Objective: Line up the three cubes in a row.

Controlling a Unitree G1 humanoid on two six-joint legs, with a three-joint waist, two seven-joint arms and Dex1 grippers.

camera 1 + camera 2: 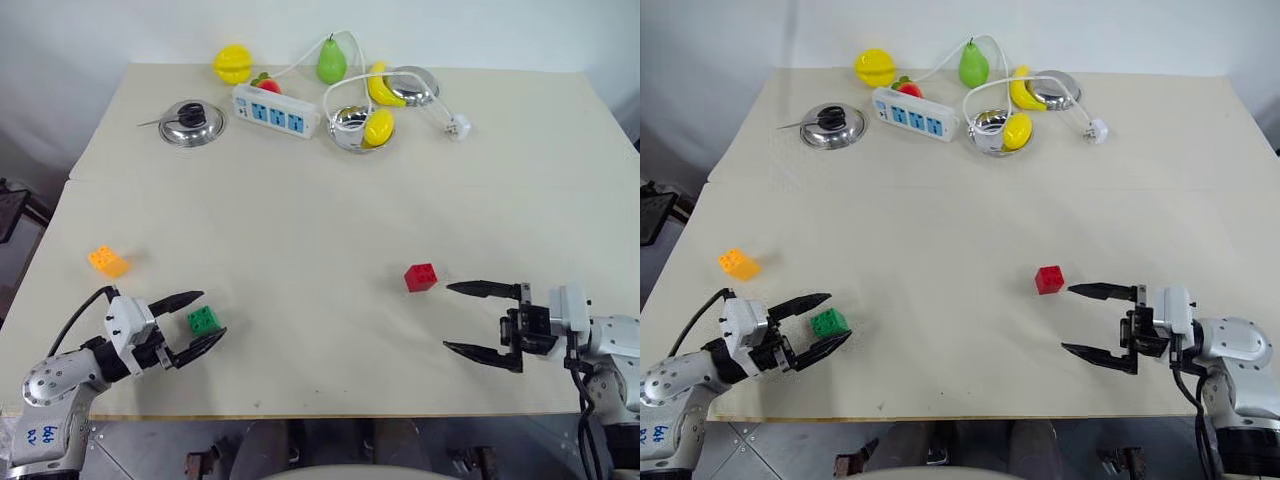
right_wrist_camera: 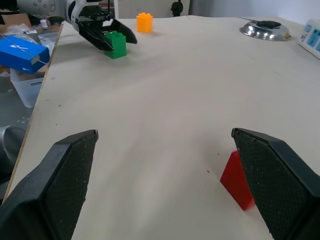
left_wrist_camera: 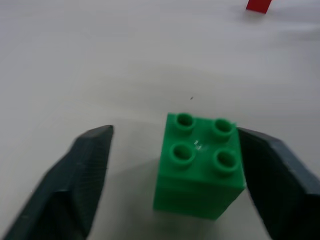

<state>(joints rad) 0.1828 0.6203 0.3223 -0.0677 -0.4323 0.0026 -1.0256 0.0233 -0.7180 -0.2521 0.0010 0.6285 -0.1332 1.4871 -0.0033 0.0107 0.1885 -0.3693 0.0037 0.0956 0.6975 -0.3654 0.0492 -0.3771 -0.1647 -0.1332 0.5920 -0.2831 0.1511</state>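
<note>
Three light, rigid, smooth-sided studded cubes are best pinched across flat sides: the green cube (image 1: pixel 203 319) sits between the part-open, ungripping left end effector (image 1: pixel 195 323), while, right of it, the red cube (image 1: pixel 421 277) lies just beside the wide-open, empty right end effector (image 1: pixel 462 319).

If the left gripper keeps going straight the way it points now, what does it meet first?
The green cube. It already sits between the left gripper's open fingers, against one of them, with a gap to the other. Beyond it the line runs over bare table roughly toward the red cube.

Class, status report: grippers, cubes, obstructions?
Left gripper straddling green cube, not clamped. Right gripper open beside red cube. Orange cube apart. Nothing between.
</note>
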